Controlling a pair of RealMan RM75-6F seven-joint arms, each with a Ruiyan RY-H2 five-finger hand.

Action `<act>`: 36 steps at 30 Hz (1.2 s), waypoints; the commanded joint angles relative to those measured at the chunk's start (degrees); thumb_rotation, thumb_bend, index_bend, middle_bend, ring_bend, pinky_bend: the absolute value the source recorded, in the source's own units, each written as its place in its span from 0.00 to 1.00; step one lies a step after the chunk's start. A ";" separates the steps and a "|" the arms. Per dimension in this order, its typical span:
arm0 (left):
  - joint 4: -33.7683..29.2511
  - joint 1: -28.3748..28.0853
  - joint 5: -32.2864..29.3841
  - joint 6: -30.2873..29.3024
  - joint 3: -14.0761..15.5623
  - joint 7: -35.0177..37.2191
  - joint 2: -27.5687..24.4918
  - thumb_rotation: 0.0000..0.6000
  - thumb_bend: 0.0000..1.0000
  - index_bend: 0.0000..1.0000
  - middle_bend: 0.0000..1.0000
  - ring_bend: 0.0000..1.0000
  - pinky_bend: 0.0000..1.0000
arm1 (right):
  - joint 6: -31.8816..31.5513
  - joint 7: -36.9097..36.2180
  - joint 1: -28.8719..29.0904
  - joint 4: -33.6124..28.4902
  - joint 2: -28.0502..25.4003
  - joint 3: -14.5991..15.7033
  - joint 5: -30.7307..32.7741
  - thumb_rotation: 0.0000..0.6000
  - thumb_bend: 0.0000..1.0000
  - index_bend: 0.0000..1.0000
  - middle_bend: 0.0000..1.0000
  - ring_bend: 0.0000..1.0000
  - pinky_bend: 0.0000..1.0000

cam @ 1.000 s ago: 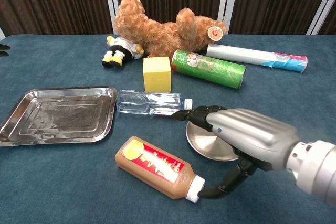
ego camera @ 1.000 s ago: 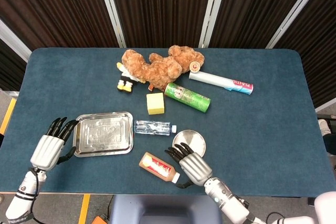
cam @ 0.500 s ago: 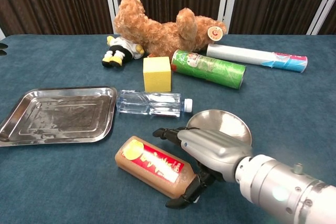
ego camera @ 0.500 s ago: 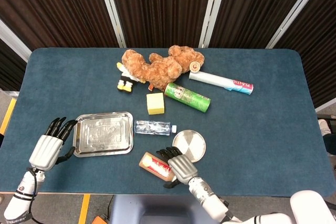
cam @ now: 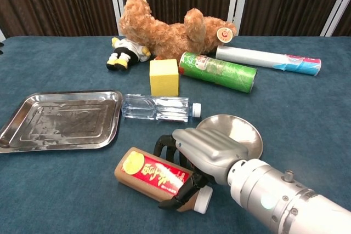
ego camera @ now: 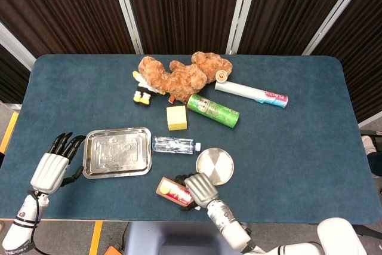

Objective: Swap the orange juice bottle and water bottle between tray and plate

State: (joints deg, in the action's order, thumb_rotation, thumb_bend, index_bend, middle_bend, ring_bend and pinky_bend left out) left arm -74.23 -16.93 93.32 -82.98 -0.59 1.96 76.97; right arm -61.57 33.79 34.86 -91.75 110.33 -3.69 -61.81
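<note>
The orange juice bottle (cam: 149,172), brownish with a red label and white cap, lies on its side on the table in front of the round metal plate (cam: 241,127). My right hand (cam: 200,154) grips it near the cap end, fingers over the far side and thumb on the near side. In the head view the right hand (ego camera: 200,187) covers the bottle's (ego camera: 170,190) right end. The clear water bottle (cam: 158,107) lies on the table between the plate and the steel tray (cam: 33,135). My left hand (ego camera: 51,168) rests open just left of the tray (ego camera: 117,171).
Behind the water bottle stand a yellow block (cam: 164,76), a green can (cam: 218,71) lying down, a teddy bear (cam: 164,26), a small toy figure (cam: 124,53) and a white tube (cam: 267,60). The table's front edge runs close below the juice bottle.
My right hand moved left from over the plate and closed around the juice bottle. The bottle shifted slightly left. The left hand stayed beside the tray.
</note>
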 commanded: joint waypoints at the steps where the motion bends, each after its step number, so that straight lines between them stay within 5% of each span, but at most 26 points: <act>1: -0.03 0.03 -0.04 -0.05 -0.04 0.01 -0.05 1.00 0.37 0.00 0.12 0.03 0.08 | -0.51 -0.07 0.05 0.93 0.95 -0.34 -0.74 1.00 0.26 0.65 0.70 0.60 0.61; 9: -0.03 0.20 0.10 -0.39 -0.01 -0.26 -0.13 1.00 0.37 0.00 0.12 0.03 0.08 | -1.90 -1.68 -0.04 0.93 0.18 -0.58 -4.68 1.00 0.34 0.80 0.81 0.72 0.70; 12: -0.02 0.15 0.19 0.06 0.21 -1.59 0.21 1.00 0.37 0.00 0.12 0.03 0.08 | -3.71 -6.32 -0.15 -1.24 -4.24 -2.12 -9.99 1.00 0.35 0.82 0.83 0.74 0.70; 20: 0.37 -0.10 -0.47 1.14 0.03 -4.00 1.24 1.00 0.37 0.00 0.12 0.03 0.08 | -2.04 -12.83 0.08 -3.70 -12.24 -4.49 -12.01 1.00 0.35 0.86 0.85 0.76 0.70; 28: 1.02 -0.27 -0.81 2.06 0.14 -6.53 2.41 1.00 0.37 0.00 0.12 0.03 0.08 | 2.21 -20.34 -0.13 2.36 -19.36 -3.03 -13.34 1.00 0.35 0.86 0.85 0.76 0.70; 36: 1.70 -0.62 -1.41 3.19 0.05 -8.15 3.67 1.00 0.37 0.00 0.12 0.03 0.08 | 4.95 -26.46 0.18 10.19 -19.69 -0.87 -16.10 1.00 0.35 0.86 0.85 0.76 0.70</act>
State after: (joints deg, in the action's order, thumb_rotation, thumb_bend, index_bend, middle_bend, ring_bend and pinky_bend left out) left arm -72.55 -17.54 91.93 -79.79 -0.54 -6.17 80.63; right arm -57.47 8.63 34.92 -82.80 90.75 -5.28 -77.04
